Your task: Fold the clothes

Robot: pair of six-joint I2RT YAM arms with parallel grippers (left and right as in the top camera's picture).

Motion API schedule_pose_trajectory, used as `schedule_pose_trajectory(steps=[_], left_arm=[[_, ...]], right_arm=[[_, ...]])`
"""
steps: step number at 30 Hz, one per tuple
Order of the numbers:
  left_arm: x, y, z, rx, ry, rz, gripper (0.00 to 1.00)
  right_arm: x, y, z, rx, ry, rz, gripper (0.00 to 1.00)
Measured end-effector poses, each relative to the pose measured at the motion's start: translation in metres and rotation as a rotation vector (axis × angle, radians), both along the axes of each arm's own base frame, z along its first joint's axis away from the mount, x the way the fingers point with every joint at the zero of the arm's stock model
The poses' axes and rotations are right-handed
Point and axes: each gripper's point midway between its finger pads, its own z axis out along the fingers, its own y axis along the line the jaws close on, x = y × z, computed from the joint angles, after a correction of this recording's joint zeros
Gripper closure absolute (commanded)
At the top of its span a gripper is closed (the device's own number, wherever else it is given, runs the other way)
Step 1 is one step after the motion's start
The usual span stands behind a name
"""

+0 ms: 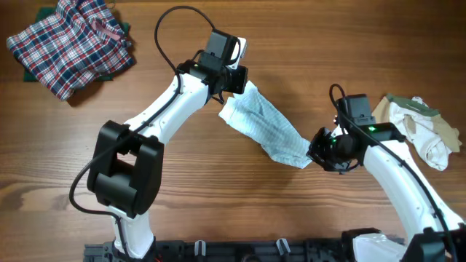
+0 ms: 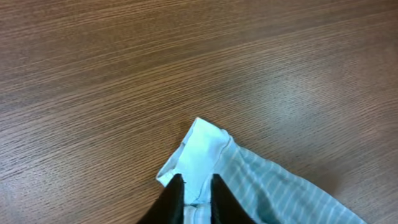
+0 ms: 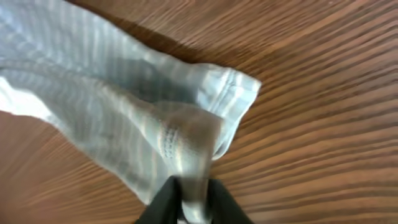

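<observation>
Stretching between the two sets of fingers, one pale blue-white striped garment [image 1: 266,127] lies on the worktop [image 1: 328,44]. The left fingers [image 2: 173,200] hover open above its plain white hem corner, with cloth showing in the narrow gap between them. The right fingers [image 3: 163,202] clamp a bunched fold at the opposite end, and the cloth tents up from the wood into them. One red-white-blue plaid garment [image 1: 73,44] sits crumpled well to the left of the left fingers. Near the right fingers, on their right and apart from them, rests a small heap [image 1: 426,131] of beige and white cloth; how many pieces it holds I cannot tell.
</observation>
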Motion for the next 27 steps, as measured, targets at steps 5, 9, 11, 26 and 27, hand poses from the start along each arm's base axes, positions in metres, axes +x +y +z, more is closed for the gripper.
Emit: schedule_pose_trajectory(steps=[5, 9, 11, 26, 27], left_arm=[[-0.007, 0.004, -0.006, 0.022, 0.037, 0.002, 0.61], [-0.016, 0.009, -0.012, 0.041, 0.079, 0.004, 0.38], [-0.024, 0.013, -0.017, 0.063, 0.114, 0.001, 0.27], [-0.098, 0.021, -0.034, 0.024, 0.51, 0.114, 0.0], [-0.098, 0.017, -0.033, -0.003, 0.523, 0.12, 0.0]], right_arm=[[0.001, -0.007, -0.007, -0.045, 0.013, -0.019, 0.12], [0.003, -0.015, -0.008, -0.088, 0.007, -0.026, 0.03], [0.003, -0.018, -0.009, -0.105, 0.005, -0.029, 0.0], [0.008, -0.021, -0.009, -0.131, -0.03, 0.028, 0.0], [0.008, -0.021, -0.009, -0.132, -0.031, 0.029, 0.0]])
